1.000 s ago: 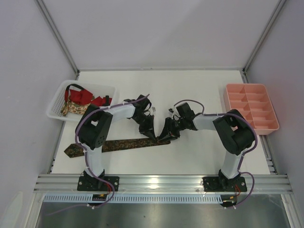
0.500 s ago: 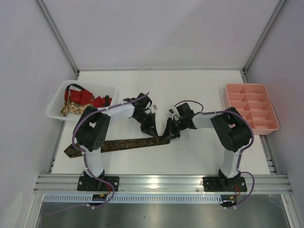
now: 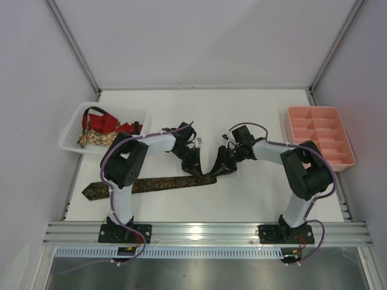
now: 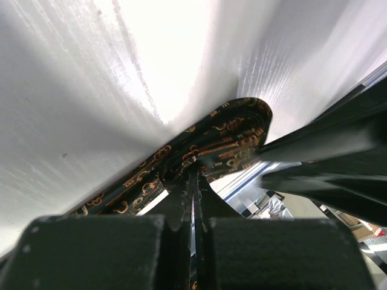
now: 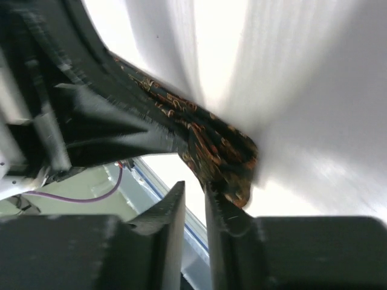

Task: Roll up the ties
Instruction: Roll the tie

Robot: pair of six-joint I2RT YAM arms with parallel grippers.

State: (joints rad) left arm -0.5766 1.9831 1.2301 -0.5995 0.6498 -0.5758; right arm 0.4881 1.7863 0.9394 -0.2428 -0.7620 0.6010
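Note:
A dark brown tie (image 3: 163, 183) with a gold pattern lies flat along the table's near left. Its right end is curled up between the two grippers. My left gripper (image 3: 198, 171) is shut, its tips (image 4: 195, 172) pinching the fold of the tie (image 4: 230, 136). My right gripper (image 3: 219, 169) faces it from the right. In the right wrist view its jaws (image 5: 195, 186) stand slightly open with light showing between them, and one finger (image 5: 225, 208) rests against the tie's curled end (image 5: 217, 145). A red tie (image 3: 109, 122) and a beige floral tie (image 3: 91, 138) lie in the basket.
A white mesh basket (image 3: 72, 130) stands at the back left. A pink compartment tray (image 3: 320, 109) sits at the right edge. Both arms meet near the table's middle, and grey walls close in the sides and back.
The right arm's elbow has swung to the right and its wrist has drawn back a little. The right jaws closed and then parted slightly. The left gripper stays shut at the fold.

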